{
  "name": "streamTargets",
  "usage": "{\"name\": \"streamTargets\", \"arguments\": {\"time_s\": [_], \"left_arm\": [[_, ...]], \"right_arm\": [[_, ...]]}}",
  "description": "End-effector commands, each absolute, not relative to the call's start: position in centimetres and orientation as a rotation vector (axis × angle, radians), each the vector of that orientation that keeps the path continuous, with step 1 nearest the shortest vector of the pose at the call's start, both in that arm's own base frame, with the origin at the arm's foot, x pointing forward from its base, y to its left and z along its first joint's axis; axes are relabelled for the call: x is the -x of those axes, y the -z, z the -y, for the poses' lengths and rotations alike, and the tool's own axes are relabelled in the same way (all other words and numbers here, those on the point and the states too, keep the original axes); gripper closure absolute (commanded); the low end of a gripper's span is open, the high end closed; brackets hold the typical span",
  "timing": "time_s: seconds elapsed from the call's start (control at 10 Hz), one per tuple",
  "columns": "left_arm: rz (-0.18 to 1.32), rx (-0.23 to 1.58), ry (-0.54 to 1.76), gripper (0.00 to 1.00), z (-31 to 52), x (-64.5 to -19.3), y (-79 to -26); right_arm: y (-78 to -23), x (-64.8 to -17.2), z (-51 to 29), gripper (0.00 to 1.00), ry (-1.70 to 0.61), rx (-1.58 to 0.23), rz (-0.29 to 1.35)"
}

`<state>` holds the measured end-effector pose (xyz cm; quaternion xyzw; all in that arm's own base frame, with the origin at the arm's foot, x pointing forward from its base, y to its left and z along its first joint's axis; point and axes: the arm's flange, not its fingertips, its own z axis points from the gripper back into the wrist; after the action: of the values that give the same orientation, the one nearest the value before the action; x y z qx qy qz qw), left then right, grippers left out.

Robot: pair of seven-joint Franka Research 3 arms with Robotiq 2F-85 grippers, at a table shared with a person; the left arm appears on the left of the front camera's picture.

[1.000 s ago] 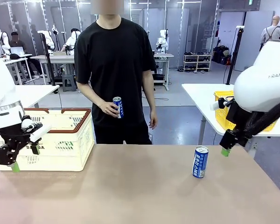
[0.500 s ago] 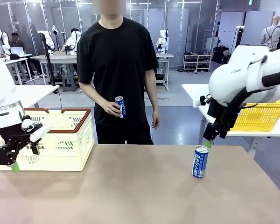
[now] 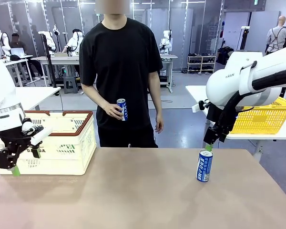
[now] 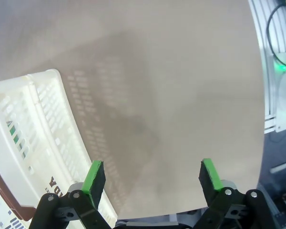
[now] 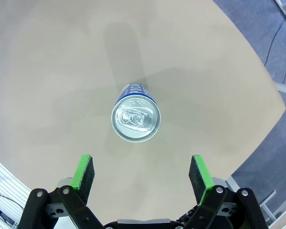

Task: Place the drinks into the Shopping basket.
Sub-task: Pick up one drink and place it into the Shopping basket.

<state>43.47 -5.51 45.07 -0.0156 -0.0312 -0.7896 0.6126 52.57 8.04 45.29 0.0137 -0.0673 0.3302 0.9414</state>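
Now the upright can [image 5: 136, 118] stands straight ahead of the wide-open right jaws, in line with their gap. The left jaws, also apart, are farther off.

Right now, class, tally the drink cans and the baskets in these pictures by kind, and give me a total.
Blue-and-white drink cans: 2, the table can and the hand-held can
Cream-white Shopping basket: 1
Yellow mesh basket: 1
Total: 4
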Motion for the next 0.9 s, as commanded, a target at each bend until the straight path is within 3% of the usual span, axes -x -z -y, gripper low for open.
{"name": "streamTargets", "arguments": {"time_s": [0.0, 0.8], "left_arm": [[0.069, 0.029, 1.81, 0.0, 5.7, -43.2, -45.2], [0.069, 0.029, 1.81, 0.0, 5.7, -43.2, -45.2]], "right_arm": [[-45.0, -53.4, -8.1, 0.0, -0.695, -0.055, 0.136], [-39.5, -55.5, -8.4, 0.0, -0.736, -0.08, 0.09]]}}
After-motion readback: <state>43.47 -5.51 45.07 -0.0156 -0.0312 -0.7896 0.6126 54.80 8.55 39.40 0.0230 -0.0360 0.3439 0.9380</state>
